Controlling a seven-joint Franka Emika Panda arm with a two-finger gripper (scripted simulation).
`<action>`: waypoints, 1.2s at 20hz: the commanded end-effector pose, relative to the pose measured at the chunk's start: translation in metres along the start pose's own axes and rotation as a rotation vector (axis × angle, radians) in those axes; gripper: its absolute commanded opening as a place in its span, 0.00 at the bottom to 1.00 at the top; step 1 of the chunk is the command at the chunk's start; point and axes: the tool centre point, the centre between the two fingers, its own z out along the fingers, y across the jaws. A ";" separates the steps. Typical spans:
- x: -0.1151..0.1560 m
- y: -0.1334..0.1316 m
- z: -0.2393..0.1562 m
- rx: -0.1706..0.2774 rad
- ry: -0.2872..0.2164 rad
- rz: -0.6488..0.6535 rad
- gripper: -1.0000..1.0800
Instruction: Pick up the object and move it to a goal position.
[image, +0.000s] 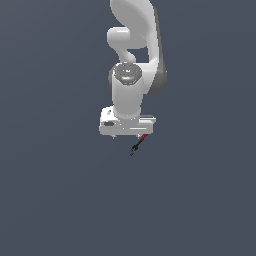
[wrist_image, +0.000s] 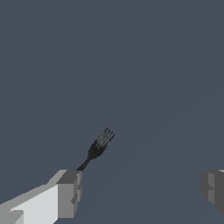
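The object (wrist_image: 98, 148), a tiny slender black fork-shaped stick with a thicker, tined dark end, is seen in the wrist view lying on the plain dark grey-blue surface (wrist_image: 131, 65), its handle running back toward one grey finger (wrist_image: 70, 192) of the end effector (wrist_image: 142, 190), where the handle's end is hidden behind the fingertip. Whether the finger touches the handle cannot be told. The other grey finger (wrist_image: 214, 190) is seen at the opposite edge of the wrist view, well apart from the first, so the jaws are spread wide with nothing clamped between them. The tined end of the object points away from the fingers and lies clear of both.

In the exterior view the object (image: 137, 145) is shown as a short dark sliver with a small red end, tilted, just below the underside of the white end effector (image: 127, 135), toward the exterior view's right of it. The red end lies nearest the hand body and the dark end is angled down and toward the exterior view's left. Above the hand, the white robot arm (image: 132, 60) is seen rising in curved links to the upper edge of the exterior view, against the same uniform grey-blue surface (image: 50, 175).
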 end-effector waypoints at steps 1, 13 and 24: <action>0.000 0.000 0.000 0.000 0.000 0.000 0.96; -0.004 0.019 0.008 0.023 -0.013 0.079 0.96; -0.009 0.004 0.021 0.024 -0.008 0.146 0.96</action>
